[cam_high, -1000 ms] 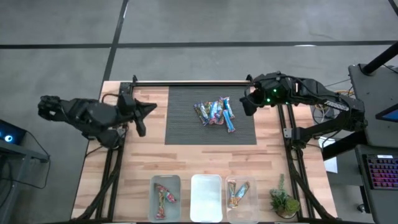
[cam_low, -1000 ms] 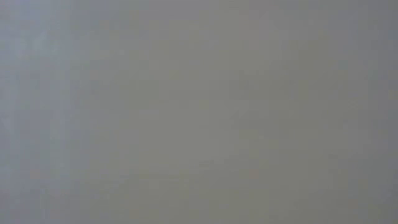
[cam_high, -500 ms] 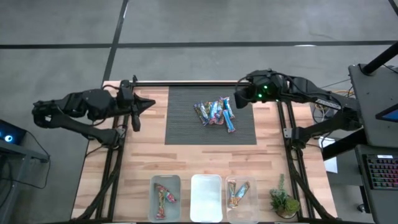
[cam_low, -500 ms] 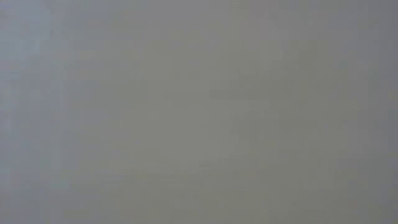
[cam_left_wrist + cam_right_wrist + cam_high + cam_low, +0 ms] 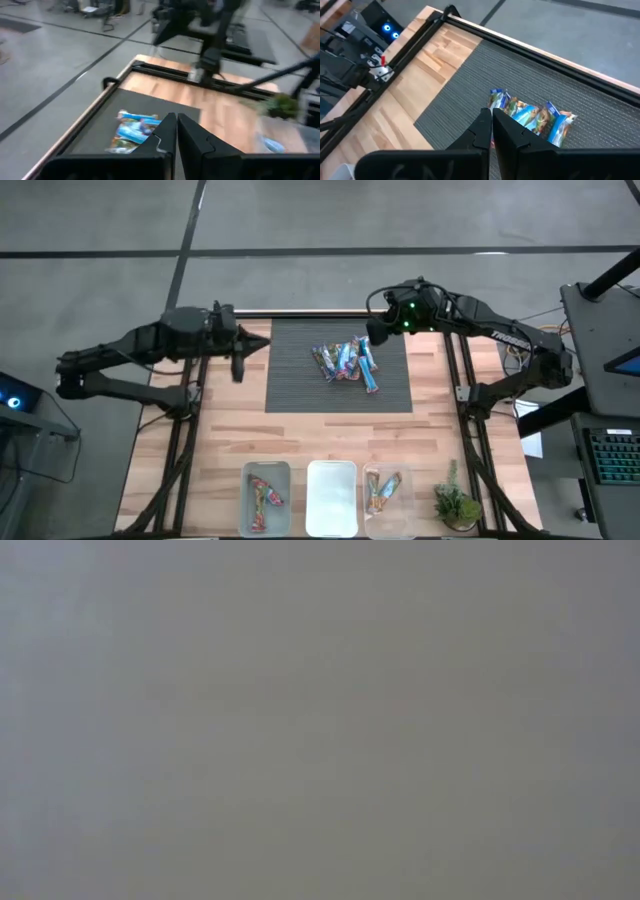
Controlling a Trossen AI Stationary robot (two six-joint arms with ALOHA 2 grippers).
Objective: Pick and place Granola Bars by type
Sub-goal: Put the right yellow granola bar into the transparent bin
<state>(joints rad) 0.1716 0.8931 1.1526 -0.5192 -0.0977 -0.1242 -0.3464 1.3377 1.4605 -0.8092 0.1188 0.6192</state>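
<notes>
A pile of several granola bars [image 5: 345, 362] in blue, red and yellow wrappers lies on the dark ribbed mat [image 5: 300, 385] at the table's far middle. It also shows in the left wrist view [image 5: 132, 131] and the right wrist view [image 5: 530, 117]. My left gripper [image 5: 262, 344] is shut and empty above the mat's left edge, pointing toward the pile. My right gripper [image 5: 370, 340] is shut and empty just right of the pile. The low view is plain grey and shows nothing.
Three clear bins stand at the near edge. The left bin [image 5: 266, 496] holds two reddish bars, the middle bin [image 5: 331, 498] shows none, and the right bin [image 5: 386, 492] holds orange and blue bars. A small plant [image 5: 456, 505] stands right of them. Bare wood lies between mat and bins.
My left gripper has swung toward the table's right, from beside the left frame to the mat's left edge. My right gripper has gone toward the table's left, closer to the pile. The bars have not moved.
</notes>
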